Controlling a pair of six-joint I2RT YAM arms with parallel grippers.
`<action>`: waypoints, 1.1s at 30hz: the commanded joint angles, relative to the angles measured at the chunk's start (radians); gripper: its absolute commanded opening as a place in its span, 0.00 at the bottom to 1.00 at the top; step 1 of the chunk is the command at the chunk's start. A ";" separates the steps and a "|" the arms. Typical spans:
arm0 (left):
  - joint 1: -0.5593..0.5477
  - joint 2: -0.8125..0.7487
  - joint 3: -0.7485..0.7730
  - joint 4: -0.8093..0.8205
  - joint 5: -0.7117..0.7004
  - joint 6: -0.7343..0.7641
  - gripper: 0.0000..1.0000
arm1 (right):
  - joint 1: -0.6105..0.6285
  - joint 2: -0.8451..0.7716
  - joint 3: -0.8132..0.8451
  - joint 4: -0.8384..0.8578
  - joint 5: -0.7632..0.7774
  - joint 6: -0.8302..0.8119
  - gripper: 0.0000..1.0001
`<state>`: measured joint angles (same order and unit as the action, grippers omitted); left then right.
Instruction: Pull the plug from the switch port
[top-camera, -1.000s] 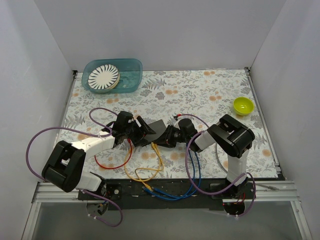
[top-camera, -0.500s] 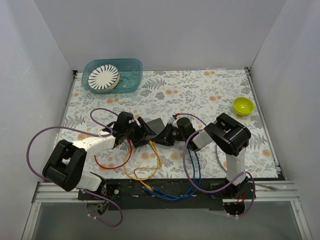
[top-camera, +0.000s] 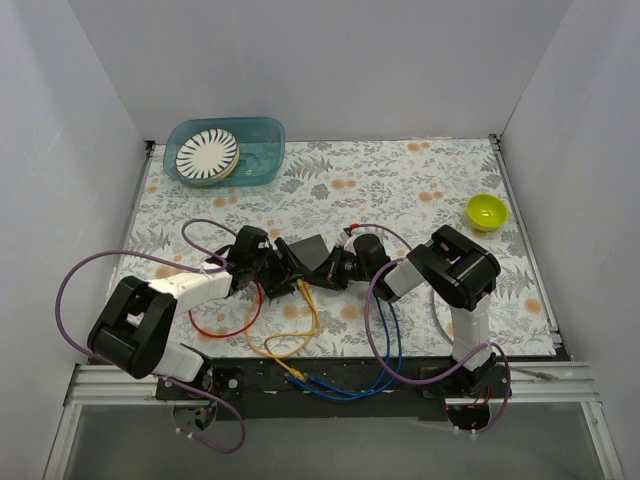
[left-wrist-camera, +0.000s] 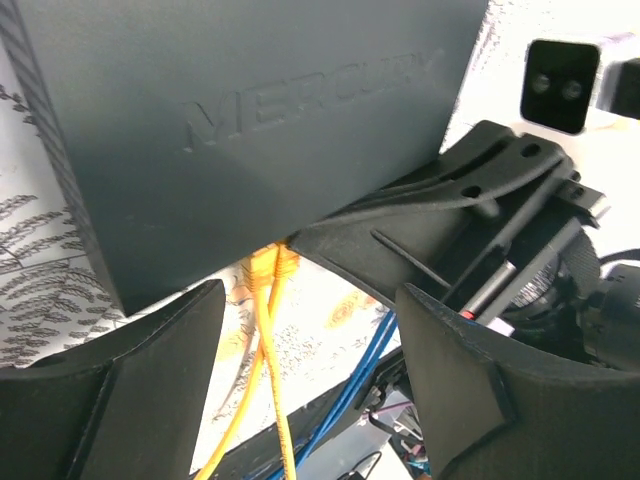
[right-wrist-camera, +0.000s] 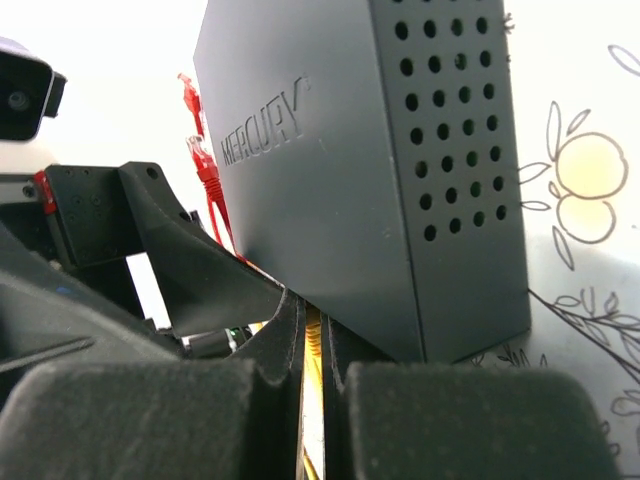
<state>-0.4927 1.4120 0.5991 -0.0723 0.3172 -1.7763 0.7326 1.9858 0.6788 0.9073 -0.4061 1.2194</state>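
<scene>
The black switch (top-camera: 306, 250) lies mid-table between my two grippers, and it fills the left wrist view (left-wrist-camera: 260, 130) and the right wrist view (right-wrist-camera: 350, 170). Two yellow plugs (left-wrist-camera: 268, 265) sit in sockets on its near edge. My right gripper (top-camera: 332, 268) is shut on a yellow plug (right-wrist-camera: 314, 335), right at the switch's edge (right-wrist-camera: 314, 318). My left gripper (top-camera: 283, 263) is open at the switch's left end. Its fingers (left-wrist-camera: 150, 390) are spread wide with only cables and table between them. Red plugs (right-wrist-camera: 203, 160) show by the switch's near edge, toward its left end.
The yellow cable (top-camera: 300, 325) loops toward the near edge, beside a red cable loop (top-camera: 225, 328) and blue cables (top-camera: 385, 345). A teal tub (top-camera: 262, 150) holding a striped plate (top-camera: 207, 153) is at back left. A green bowl (top-camera: 486, 211) is at right.
My right gripper has moved a little left, closer against the switch. The switch has shifted slightly away from the near edge. My left gripper has hardly moved.
</scene>
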 joint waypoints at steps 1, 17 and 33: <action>0.002 0.031 0.028 -0.006 -0.033 0.000 0.69 | -0.006 -0.004 0.001 -0.137 -0.034 -0.112 0.01; 0.005 0.134 0.062 0.040 -0.078 -0.051 0.68 | 0.004 -0.111 -0.107 -0.306 -0.105 -0.280 0.01; 0.029 0.010 0.120 -0.063 -0.144 0.017 0.69 | -0.318 -0.604 -0.045 -0.964 0.329 -0.613 0.24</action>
<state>-0.4755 1.4792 0.6876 -0.1043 0.2169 -1.7836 0.4011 1.3968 0.6193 0.0490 -0.1234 0.6746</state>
